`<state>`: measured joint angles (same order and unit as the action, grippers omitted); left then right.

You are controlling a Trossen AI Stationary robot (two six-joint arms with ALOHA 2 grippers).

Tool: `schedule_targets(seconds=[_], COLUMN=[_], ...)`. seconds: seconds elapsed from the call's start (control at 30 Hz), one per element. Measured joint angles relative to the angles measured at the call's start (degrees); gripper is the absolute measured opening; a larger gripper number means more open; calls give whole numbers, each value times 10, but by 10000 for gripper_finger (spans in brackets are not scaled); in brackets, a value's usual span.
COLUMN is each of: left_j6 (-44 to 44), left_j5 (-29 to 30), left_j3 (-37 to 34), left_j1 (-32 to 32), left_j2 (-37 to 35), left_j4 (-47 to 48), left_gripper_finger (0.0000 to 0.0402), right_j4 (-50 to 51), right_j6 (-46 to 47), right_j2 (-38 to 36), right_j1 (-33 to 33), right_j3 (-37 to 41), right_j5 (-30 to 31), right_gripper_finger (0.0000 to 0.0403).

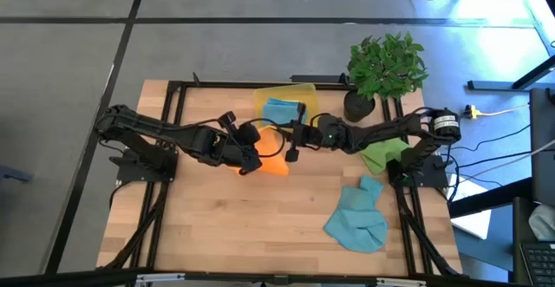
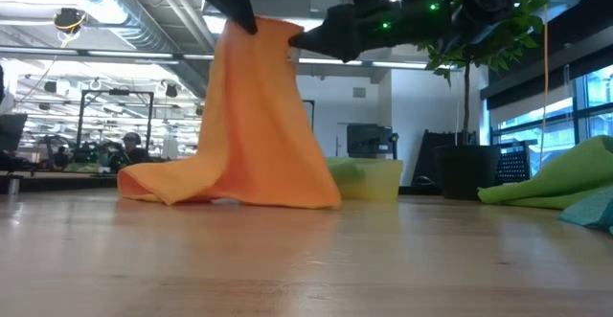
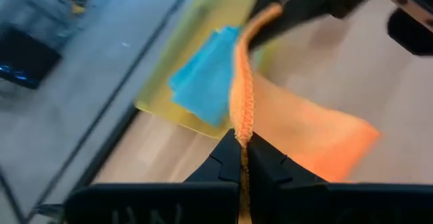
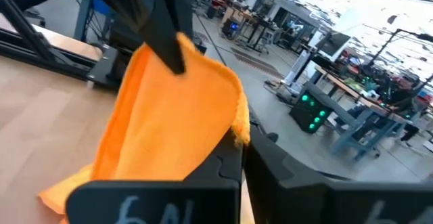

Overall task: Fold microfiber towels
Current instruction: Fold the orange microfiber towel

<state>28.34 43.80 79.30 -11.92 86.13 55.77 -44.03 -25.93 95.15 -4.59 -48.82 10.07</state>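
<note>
An orange towel hangs from 2 dark grippers at the top of the view. The left gripper pinches its upper corner on one side, fingers closed on the cloth. The right gripper reaches in from the other side, its fingers shut on the top edge beside it. The towel drapes down, and its lower edge rests on the wooden table, spreading toward one side. Behind it sits a translucent yellow bin. Farther off stands a potted plant in a dark pot. A green towel lies heaped at the table's edge, with a bit of teal-blue towel just beside it.
</note>
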Motion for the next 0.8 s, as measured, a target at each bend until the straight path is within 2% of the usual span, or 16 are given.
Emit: schedule_targets(seconds=[0.2, 0.43, 0.57, 0.7, 0.8], left_j6=[10, 84, 80, 43, 48], left_j5=[-70, -80, -89, -90, -120], left_j3=[-43, -160, -241, -333, -389], left_j1=[-6, -40, -71, -94, -94], left_j2=[0, 0, 0, 0, 0], left_j4=[2, -23, -138, -333, -421], left_gripper_finger=[38, 104, 133, 153, 164], right_j4=[5, 73, 121, 144, 156], right_j6=[-3, -29, -28, -23, -12], right_j2=[-4, -53, -81, -91, -91], right_j1=[1, 1, 1, 1, 1], right_j3=[0, 1, 1, 1, 1], right_j5=[0, 35, 35, 35, 35], right_gripper_finger=[6, 4, 5, 6, 6])
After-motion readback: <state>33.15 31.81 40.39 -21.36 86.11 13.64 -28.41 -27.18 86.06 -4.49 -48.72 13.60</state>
